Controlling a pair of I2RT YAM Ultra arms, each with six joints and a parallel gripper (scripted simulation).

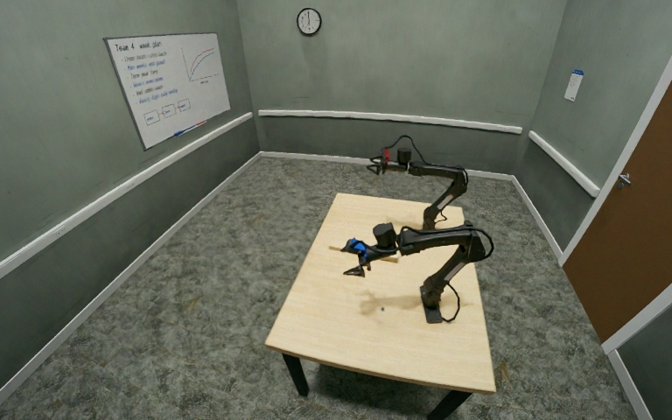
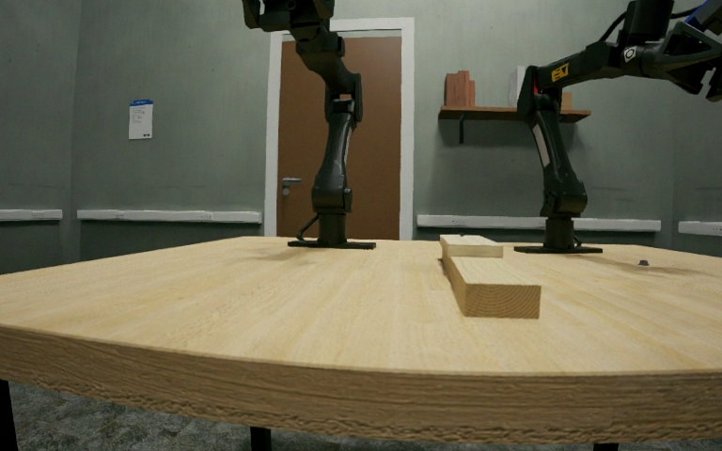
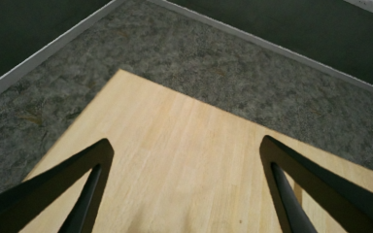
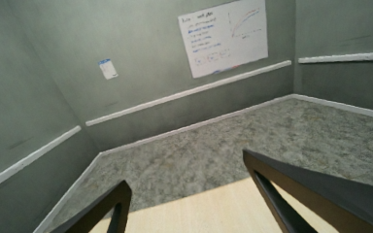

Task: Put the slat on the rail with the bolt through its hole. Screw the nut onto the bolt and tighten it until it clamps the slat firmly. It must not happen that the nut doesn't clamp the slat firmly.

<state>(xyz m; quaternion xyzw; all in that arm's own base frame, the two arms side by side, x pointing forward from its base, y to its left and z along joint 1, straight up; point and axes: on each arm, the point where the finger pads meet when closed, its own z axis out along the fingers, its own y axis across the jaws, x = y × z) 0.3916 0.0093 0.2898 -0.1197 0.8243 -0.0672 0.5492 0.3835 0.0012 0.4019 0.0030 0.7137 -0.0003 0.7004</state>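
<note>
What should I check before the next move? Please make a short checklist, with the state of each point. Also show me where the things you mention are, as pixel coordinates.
1. Left gripper (image 1: 346,261) (image 2: 703,91) (image 3: 186,141) open and unloaded: ok.
2. Right gripper (image 1: 370,164) (image 2: 290,20) (image 4: 186,167) open and unloaded: ok.
3. Small dark piece, apparently the nut (image 1: 382,309) (image 2: 643,262) (image 3: 240,221), on the tabletop, apart from the stepped wood (image 1: 393,260) (image 2: 503,300) (image 3: 298,191): ok.
4. Bolt through the slat's hole: cannot tell; only a dark tip (image 2: 462,234) shows on the wood.
5. Slat clamped by the nut: not ok.
</note>
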